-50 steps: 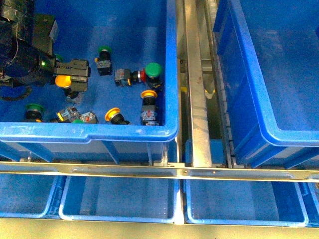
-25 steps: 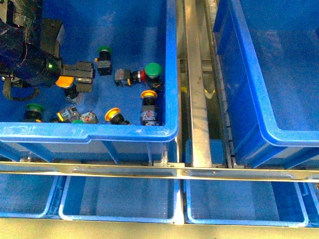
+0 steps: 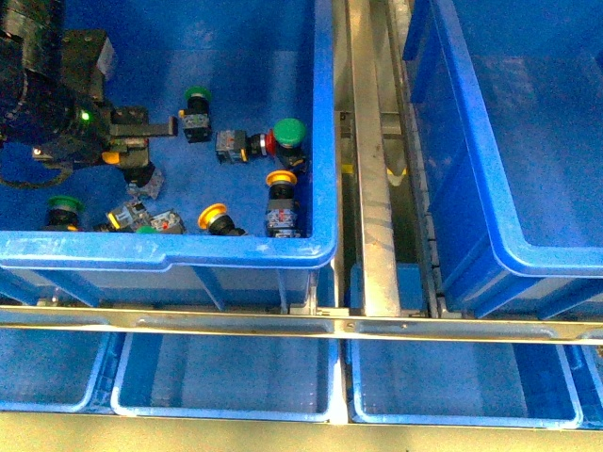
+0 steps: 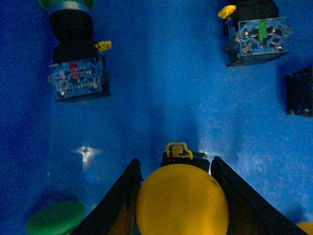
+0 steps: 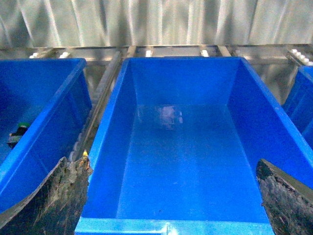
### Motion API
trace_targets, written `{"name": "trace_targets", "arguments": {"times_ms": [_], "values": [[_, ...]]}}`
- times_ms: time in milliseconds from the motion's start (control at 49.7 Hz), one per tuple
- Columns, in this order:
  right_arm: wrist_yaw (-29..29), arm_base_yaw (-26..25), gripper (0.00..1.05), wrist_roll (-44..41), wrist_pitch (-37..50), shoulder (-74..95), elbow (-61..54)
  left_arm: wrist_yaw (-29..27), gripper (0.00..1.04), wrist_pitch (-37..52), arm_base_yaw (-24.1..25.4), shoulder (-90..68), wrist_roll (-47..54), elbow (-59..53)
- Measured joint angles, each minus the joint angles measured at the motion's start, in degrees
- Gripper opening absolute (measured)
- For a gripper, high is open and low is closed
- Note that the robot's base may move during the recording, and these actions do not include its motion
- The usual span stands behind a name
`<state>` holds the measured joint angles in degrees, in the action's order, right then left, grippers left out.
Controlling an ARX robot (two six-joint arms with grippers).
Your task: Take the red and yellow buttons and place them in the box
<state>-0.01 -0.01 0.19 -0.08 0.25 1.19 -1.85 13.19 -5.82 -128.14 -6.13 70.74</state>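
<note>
left pincer | clamped on smooth round-capped yellow button | right pincer | held open over smooth-walled box

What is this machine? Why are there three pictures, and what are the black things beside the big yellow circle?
It is a robot with two arms, each ending in a two-fingered gripper. The wide picture comes from a camera on its body, looking down at blue bins. One bin holds push buttons with green or yellow caps. The other pictures come from cameras on its wrists. The black things are the fingers of the left gripper, closed on a yellow button. The right gripper is open, holding nothing, and faces the empty box.
</note>
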Motion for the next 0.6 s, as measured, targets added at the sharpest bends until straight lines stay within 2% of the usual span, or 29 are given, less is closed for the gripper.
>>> {"name": "trace_targets", "arguments": {"times_ms": [121,262,383,604], "values": [[0.0,0.0,0.99,0.0,0.0,0.0,0.0,5.2,0.34,-2.5,1.3,8.3,-9.9,-4.4],[0.0,0.0,0.99,0.0,0.0,0.0,0.0,9.4,0.34,-4.1,2.6,16.7,-16.0,-8.8],[0.0,0.0,0.99,0.0,0.0,0.0,0.0,15.6,0.34,-8.7,4.2,24.0,-24.5,-12.8],[0.0,0.0,0.99,0.0,0.0,0.0,0.0,22.8,0.34,-12.3,3.1,31.0,-33.6,-16.7]]}}
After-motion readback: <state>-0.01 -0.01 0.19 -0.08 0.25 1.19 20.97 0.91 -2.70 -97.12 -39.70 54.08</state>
